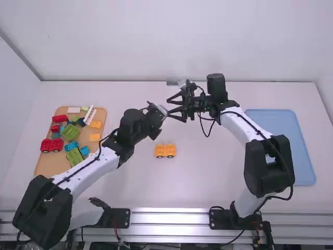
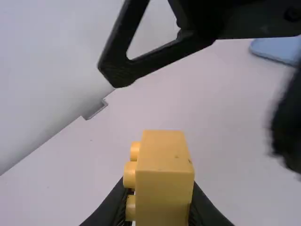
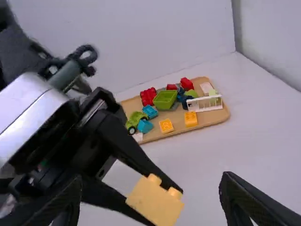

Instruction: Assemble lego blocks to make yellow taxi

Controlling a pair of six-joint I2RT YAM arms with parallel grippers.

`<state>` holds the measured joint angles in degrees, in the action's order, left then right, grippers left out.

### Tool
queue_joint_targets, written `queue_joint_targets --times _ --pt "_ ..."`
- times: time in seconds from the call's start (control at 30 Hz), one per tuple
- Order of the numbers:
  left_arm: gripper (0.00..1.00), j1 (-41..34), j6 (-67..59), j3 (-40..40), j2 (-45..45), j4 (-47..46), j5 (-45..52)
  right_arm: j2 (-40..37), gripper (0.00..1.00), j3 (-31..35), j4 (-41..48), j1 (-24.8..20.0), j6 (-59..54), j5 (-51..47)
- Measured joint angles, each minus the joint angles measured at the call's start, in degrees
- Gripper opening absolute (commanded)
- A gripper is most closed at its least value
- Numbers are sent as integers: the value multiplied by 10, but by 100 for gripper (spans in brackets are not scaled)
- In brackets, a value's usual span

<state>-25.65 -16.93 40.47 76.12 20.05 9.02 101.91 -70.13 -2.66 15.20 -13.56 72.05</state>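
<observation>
High view: left gripper (image 1: 163, 110) slants inward; right gripper (image 1: 169, 108) faces it.

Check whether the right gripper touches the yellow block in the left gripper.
Apart. Right wrist view: the right gripper is open, with a gap between each finger and the yellow block.

Across the white table (image 1: 156, 190) we go: tan tray (image 1: 49, 165) on the left, blue tray (image 1: 301, 148) out right, and between them (well apart from both!) sits an orange-yellow wheeled toy block (image 1: 165, 150).
</observation>
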Motion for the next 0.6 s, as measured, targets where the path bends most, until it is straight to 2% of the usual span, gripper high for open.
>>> queue_joint_targets --times 0.33,0.37,0.43,0.6 --pt "16 -37 -16 0 0 2 -64 0 69 1 81 18 46 -62" --pt "16 -43 -22 0 0 5 -74 0 63 1 89 19 47 -68" --pt "15 -46 -26 -4 0 11 -83 0 56 1 94 19 49 -73" --pt "16 -46 -26 -11 0 17 -93 0 48 1 97 22 51 -78"
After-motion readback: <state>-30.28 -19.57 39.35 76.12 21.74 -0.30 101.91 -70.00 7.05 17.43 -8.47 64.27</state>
